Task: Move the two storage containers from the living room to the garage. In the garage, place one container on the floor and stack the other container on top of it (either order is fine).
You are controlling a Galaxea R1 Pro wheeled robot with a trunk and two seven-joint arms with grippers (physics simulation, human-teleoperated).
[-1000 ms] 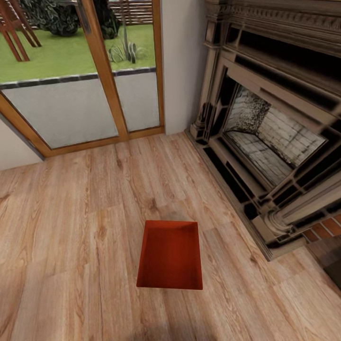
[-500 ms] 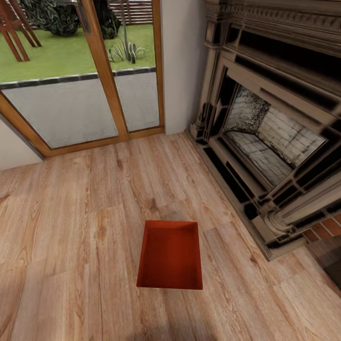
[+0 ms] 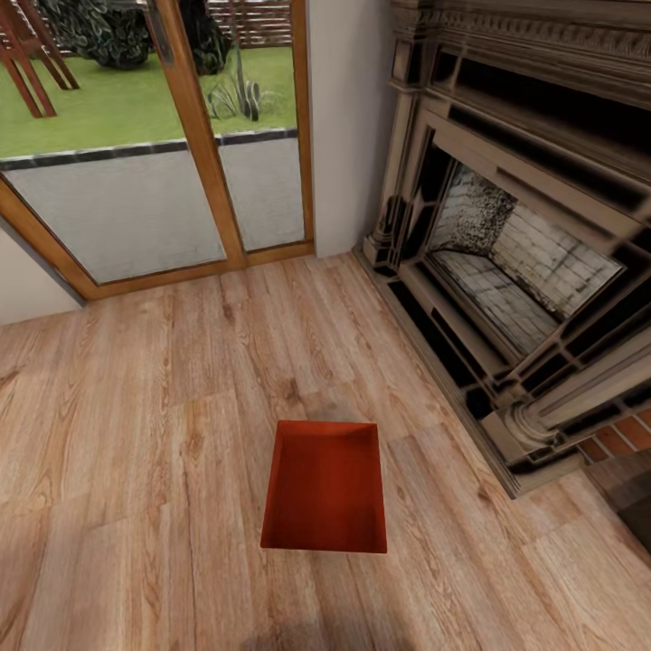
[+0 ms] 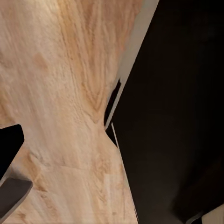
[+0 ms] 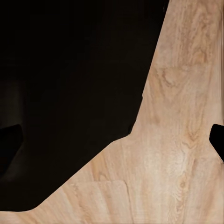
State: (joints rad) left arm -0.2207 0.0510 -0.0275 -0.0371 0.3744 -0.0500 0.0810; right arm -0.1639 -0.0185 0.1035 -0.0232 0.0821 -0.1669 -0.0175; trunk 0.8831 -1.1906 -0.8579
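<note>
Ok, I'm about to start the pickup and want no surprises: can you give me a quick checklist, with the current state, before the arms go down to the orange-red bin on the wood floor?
1. Orange-red rectangular storage bin in the head view, centred ahead: ok.
2. Bin upright, open side up, nothing visible inside: ok.
3. Bin rests on the light wood plank floor, so it is not in the garage yet: ok to pick.
4. Space between the bin and the dark carved stone fireplace: bare planks lie between them, ok.
5. Second bin located: cannot tell.
6. Gripper openings: the wrist views show only dark finger parts at the picture edges, cannot tell.
</note>
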